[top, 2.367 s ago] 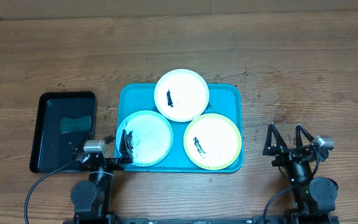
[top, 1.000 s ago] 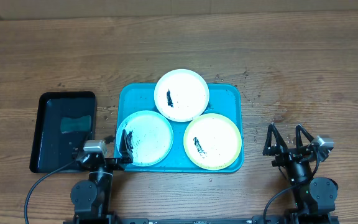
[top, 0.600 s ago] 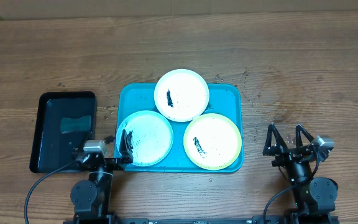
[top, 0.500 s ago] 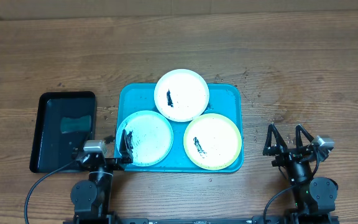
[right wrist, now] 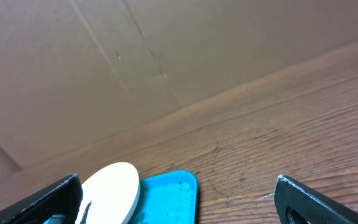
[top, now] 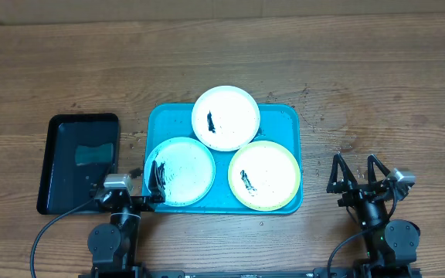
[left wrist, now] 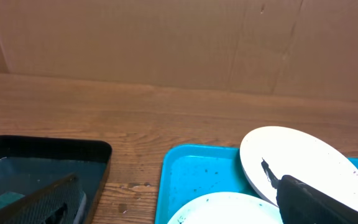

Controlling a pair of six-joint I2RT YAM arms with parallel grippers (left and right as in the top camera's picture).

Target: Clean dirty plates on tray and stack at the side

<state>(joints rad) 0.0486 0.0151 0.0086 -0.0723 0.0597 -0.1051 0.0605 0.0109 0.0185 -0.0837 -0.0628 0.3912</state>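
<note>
The turquoise tray (top: 164,123) lies mid-bench (top: 361,77), nearer the front edge. Three plates with black smears sit on it. The white plate (top: 225,117) lies across the tray's far rim, the light blue plate (top: 184,166) in its near-left corner, and the yellow-green plate (top: 269,174) in its near-right corner. A black tray (top: 52,154) lies just beside it, toward the bench's left edge. The left jaws stand spread at the front edge, straddling the gap between the two trays. The right jaws stand spread over the wood to the right of the turquoise tray, pinching nothing.
</note>
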